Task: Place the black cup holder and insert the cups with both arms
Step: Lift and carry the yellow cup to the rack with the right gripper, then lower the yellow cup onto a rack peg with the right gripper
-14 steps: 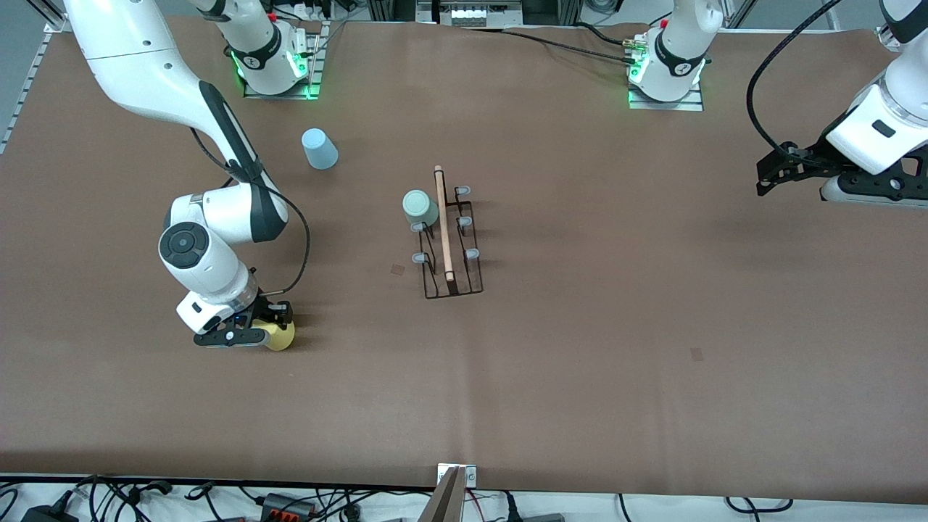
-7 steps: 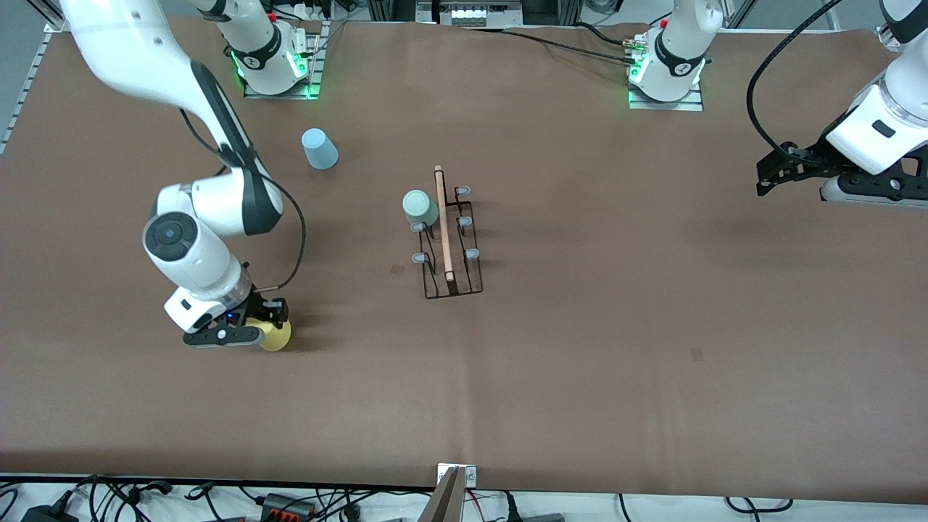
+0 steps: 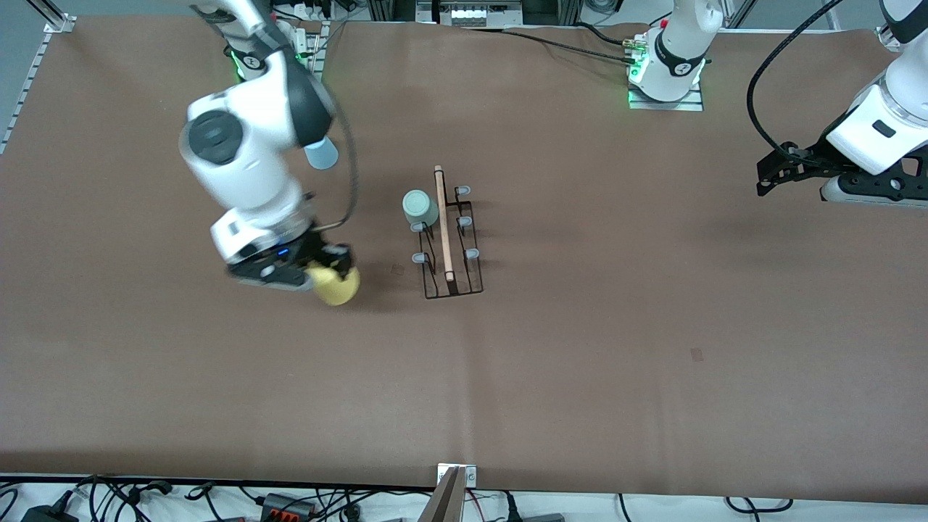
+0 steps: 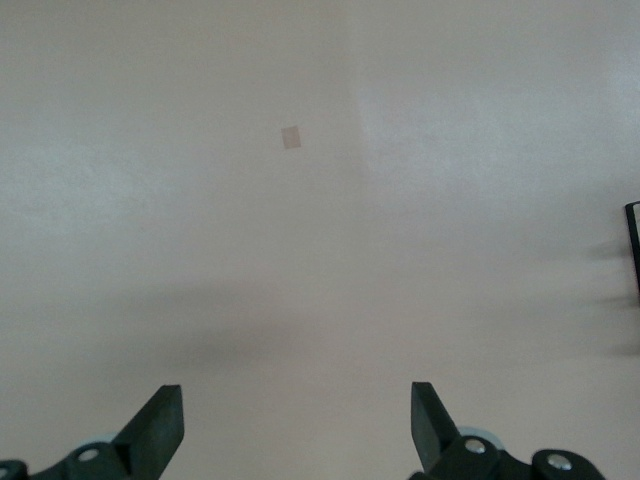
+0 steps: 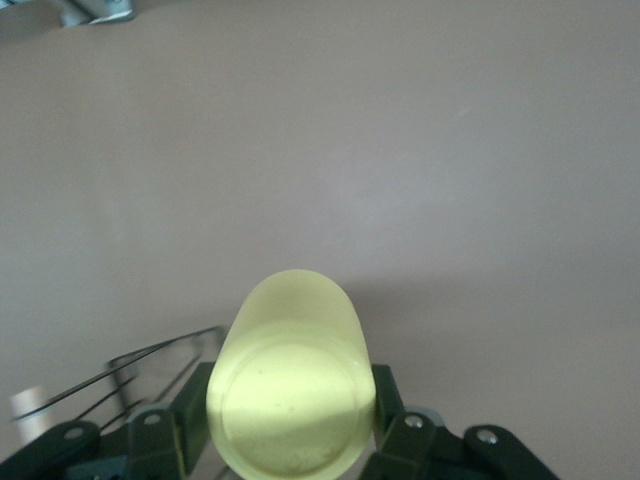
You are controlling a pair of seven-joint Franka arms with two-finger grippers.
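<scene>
The right claw [image 3: 328, 270], clamped on the yellow cup [image 3: 335, 286], carries it above the table [image 3: 652, 362] beside the black cup holder [image 3: 449, 239], toward the right arm's end of it, so this looks like the second cup's insertion. The next move probably calls for tipping its mouth over a free peg (the mint green cup [image 3: 419, 207] already sits on one; the light blue cup [image 3: 321, 154] stands farther from the front camera than the holder). The left claw [image 3: 770, 176] waits, spread wide and empty, well apart toward the left arm's end.
</scene>
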